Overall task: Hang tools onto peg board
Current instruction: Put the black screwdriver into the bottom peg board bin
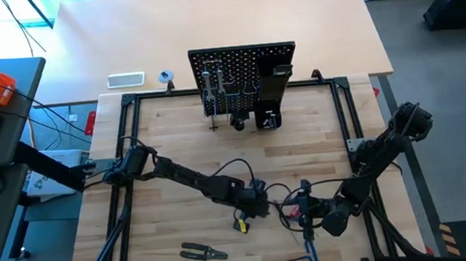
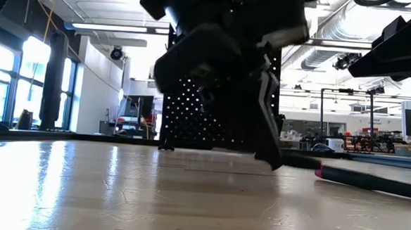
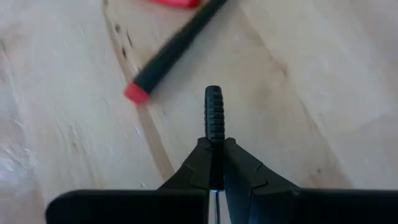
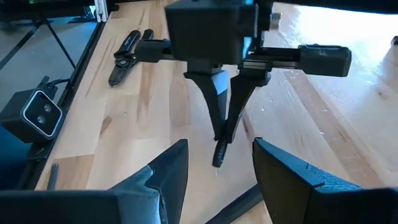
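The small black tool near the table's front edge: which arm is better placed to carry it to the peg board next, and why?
Left. The left pincer is shut and empty, but already close to the small black tool, just above the table. The right pincer is open and empty beside it. The peg board stands across the table.

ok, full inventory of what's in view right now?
peg board: one, black, upright at the table's far edge, tools hanging on it
pliers: one, dark-handled, flat near the front-left
screwdriver: one, black and red, flat near the grippers
left gripper: jaws shut, empty, front centre
right gripper: jaws open, facing the left one
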{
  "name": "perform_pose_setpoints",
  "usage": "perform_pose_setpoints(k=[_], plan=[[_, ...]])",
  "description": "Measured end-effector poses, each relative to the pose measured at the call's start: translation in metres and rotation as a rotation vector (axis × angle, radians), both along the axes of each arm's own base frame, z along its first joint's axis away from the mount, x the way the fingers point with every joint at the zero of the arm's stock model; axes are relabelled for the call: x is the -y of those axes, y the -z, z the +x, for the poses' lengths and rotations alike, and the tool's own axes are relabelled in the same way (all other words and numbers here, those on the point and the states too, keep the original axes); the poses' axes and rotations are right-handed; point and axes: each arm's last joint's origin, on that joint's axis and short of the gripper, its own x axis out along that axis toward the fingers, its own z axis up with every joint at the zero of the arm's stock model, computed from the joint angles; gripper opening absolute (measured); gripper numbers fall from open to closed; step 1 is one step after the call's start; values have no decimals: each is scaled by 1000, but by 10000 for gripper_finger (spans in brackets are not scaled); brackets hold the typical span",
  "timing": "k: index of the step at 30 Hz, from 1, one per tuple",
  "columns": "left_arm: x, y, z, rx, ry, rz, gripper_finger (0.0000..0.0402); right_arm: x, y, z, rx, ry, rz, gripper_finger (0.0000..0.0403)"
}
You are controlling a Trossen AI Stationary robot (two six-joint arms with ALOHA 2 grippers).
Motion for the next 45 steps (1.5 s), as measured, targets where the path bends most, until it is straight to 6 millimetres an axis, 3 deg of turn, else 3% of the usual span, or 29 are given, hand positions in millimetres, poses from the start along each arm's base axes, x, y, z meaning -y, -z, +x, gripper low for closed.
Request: perform_pose_setpoints(k=[7, 17, 27, 35, 45], plan=[[-1, -20, 0, 46, 11, 7, 10, 2, -10, -2, 28, -15, -35, 174], [-11, -76, -14, 137, -24, 61, 10, 8, -47, -16, 141, -48, -103, 174], [-28, -138, -49, 170, -94, 139, 9, 15, -82, -37, 256, -49, -166, 174], [-40, -193, -83, 287, -152, 157, 9, 15, -93, -50, 293, -61, -214, 174], [-54, -227, -121, 306, -253, 188, 9, 21, -108, -64, 326, -71, -260, 174]])
